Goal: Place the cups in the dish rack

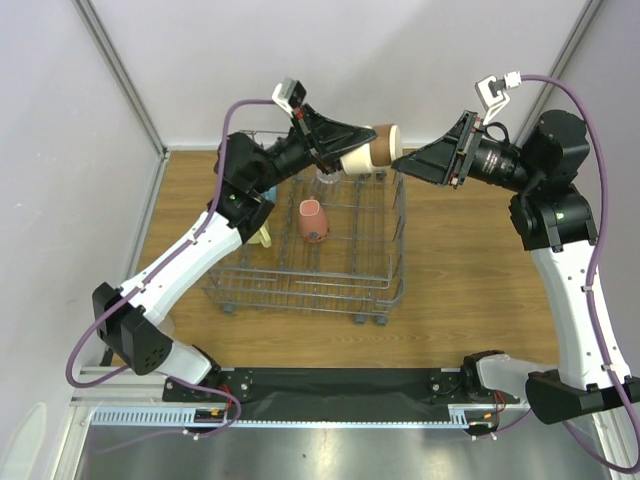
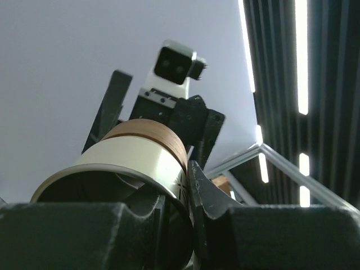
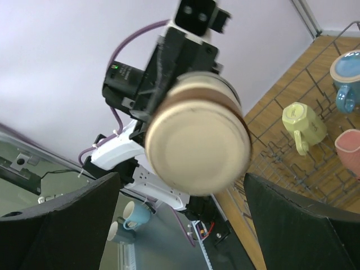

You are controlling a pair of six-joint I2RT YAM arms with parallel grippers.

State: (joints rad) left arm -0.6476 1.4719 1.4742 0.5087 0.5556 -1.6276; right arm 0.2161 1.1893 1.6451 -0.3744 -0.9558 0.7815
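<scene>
My left gripper (image 1: 358, 156) is shut on the rim of a cream-and-brown cup (image 1: 378, 150) and holds it on its side in the air above the far edge of the dish rack (image 1: 392, 285). One finger (image 2: 209, 194) presses the cup's wall (image 2: 140, 154) from outside. My right gripper (image 1: 408, 160) is open, its fingertips level with the cup's base (image 3: 197, 149), which sits between the wide jaws without touching them. In the rack lie a salmon pink cup (image 1: 312, 220), a pale yellow cup (image 3: 304, 124), a blue cup (image 3: 346, 79) and a clear glass (image 1: 325, 181).
The rack stands on the wooden table (image 1: 480, 260), with grey walls close behind and to the left. Two light blue mugs (image 3: 132, 216) sit on the metal surface beyond the table's near left corner. The arm bases (image 1: 340, 385) line the near edge.
</scene>
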